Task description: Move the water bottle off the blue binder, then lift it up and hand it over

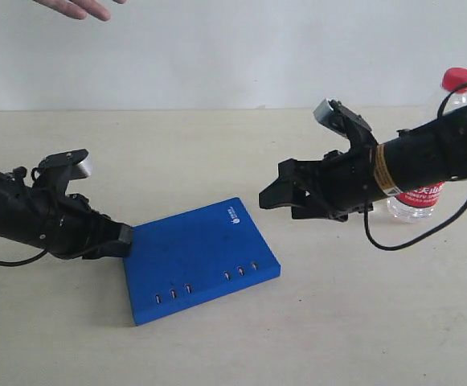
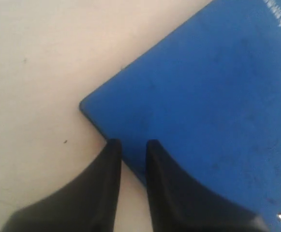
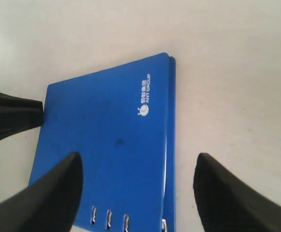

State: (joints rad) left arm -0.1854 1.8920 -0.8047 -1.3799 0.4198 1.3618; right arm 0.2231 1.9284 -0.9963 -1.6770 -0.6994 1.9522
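Exterior view: the water bottle point(image 1: 417, 198) stands on the table point(image 1: 337, 338), well right of the blue binder point(image 1: 197, 259), so that step looks done. The lift and handover seem still to come (a hand point(image 1: 76, 8) shows above). Left wrist view: the left gripper point(image 2: 133, 144) has its fingers narrowly apart at the binder's edge; whether it pinches it cannot be told. Right wrist view: the right gripper point(image 3: 138, 158) is spread wide and empty, looking onto the binder.

The water bottle point(image 1: 456, 80) half hidden, a hand point(image 1: 76, 6) clipped by the frame
The right arm point(image 1: 434, 153) covers the bottle's middle, leaving the cap and a strip of label; the top edge leaves only the hand's fingers. Whether the left gripper point(image 2: 133, 143) pinches the blue binder point(image 2: 217, 96) cannot be told.
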